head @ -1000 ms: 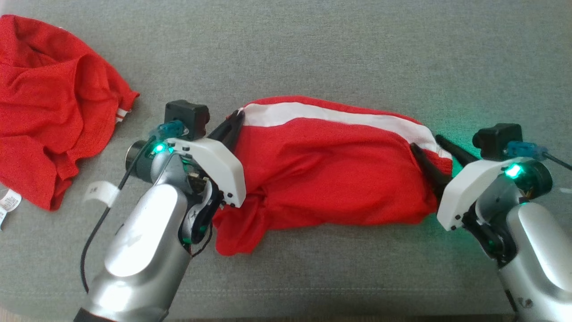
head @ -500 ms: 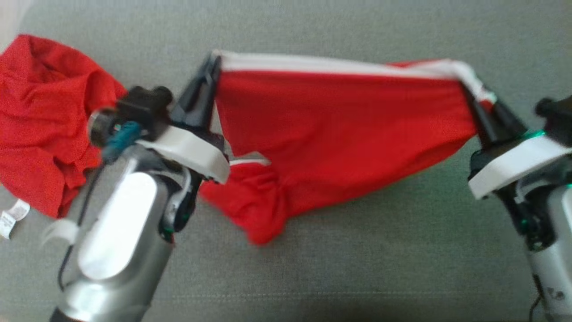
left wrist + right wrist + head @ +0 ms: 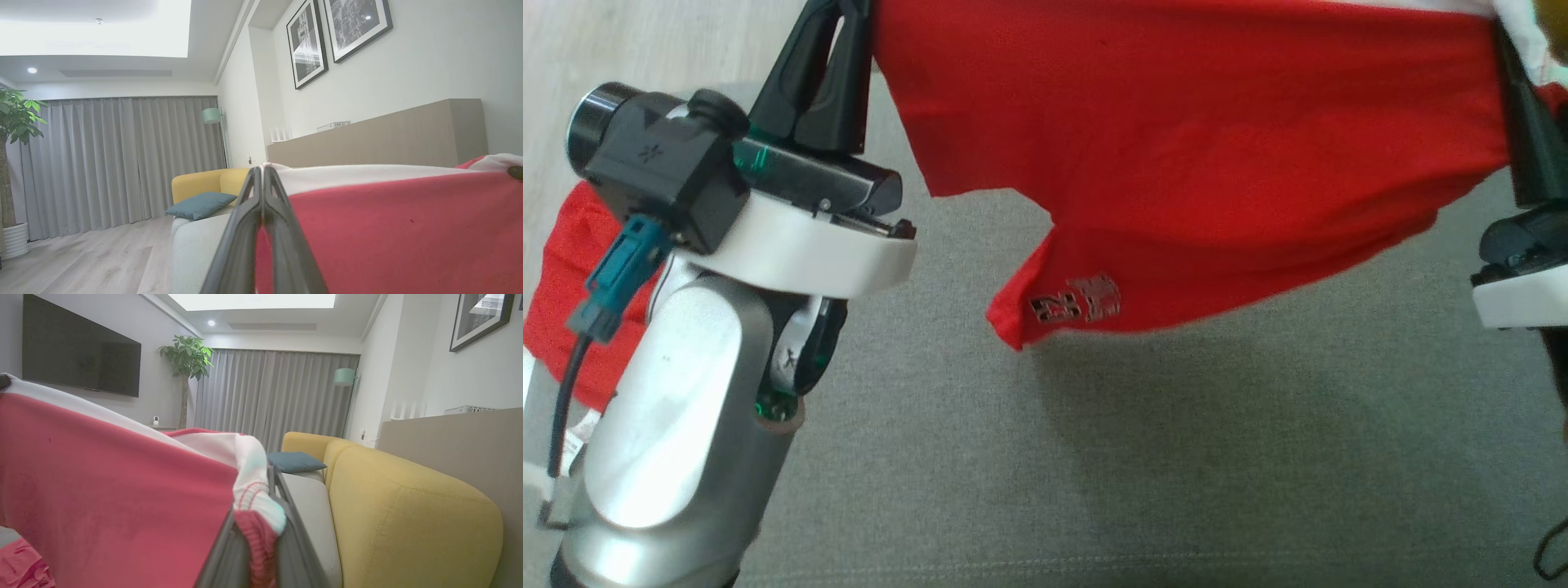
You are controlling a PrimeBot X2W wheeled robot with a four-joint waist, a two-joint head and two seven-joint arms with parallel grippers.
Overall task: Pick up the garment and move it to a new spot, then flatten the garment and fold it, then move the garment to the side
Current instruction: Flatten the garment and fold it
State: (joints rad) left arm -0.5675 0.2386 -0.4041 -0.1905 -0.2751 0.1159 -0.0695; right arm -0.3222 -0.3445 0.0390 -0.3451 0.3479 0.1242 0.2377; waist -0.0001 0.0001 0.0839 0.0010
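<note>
A second ago the garment (image 3: 1192, 147) lay crumpled on the sofa (image 3: 1094, 457), with the right gripper (image 3: 1519, 106) spread open around its end. Now both grippers have lifted it clear and the right jaws have clamped onto it. The camera has shifted too.

Head view: the garment hangs stretched between the two sets of jaws. Its top edge is level with them and its body sags below them, off the sofa. The left gripper (image 3: 829, 57) is pinched tight on the garment's left corner. The right gripper grips the right corner at the frame's edge. A print (image 3: 1078, 298) shows on the lowest hanging corner, below and between the jaws. A second red cloth (image 3: 572, 269) lies on the sofa, outward of the left jaws and partly behind that arm.

Left wrist view: the fingers (image 3: 288, 245) meet at their tips, clenched on the white band (image 3: 367, 175) along the garment's top edge. The red cloth runs off to the right of the jaws. Beyond the jaws, to their left, are a blue cushion (image 3: 202, 204), a curtain (image 3: 122, 163) and a plant (image 3: 16, 118).

Right wrist view: the jaws grasp a bunched end of the band, a wad of white and red knit wedged between the two fingers. The garment stretches away to the left of the jaws. To their right rises a yellow armrest (image 3: 408, 506). A TV (image 3: 81, 363) hangs on the wall far to their left.
</note>
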